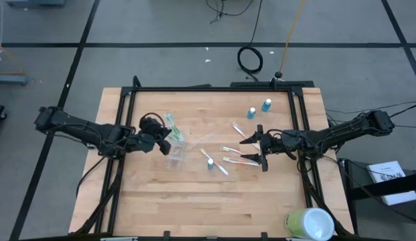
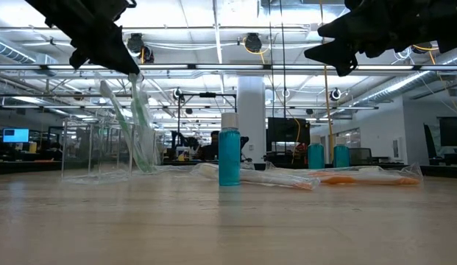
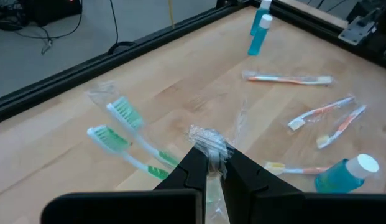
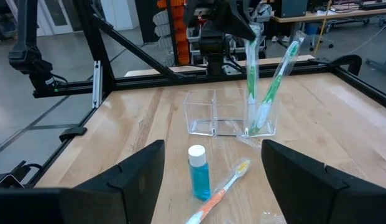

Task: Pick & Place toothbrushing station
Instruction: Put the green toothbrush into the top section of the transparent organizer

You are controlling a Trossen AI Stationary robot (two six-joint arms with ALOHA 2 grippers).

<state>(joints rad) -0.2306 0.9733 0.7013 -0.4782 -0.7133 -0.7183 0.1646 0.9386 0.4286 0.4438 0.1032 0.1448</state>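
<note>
Standing near the left edge of the wooden surface (image 1: 274, 194), a wrapped toothbrush (image 4: 252, 74) is grasped by the left fingers (image 3: 199, 165) over the clear holder (image 4: 230, 113); the right fingers (image 4: 137, 177) are released.

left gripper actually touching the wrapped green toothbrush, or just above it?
Touching. Left wrist view: left gripper shut on wrapped green toothbrush's crinkled wrapper top; right wrist view shows it standing in the clear holder.

Green-and-white cup (image 1: 309, 224) — table (image 1: 147, 207) corner.
</note>
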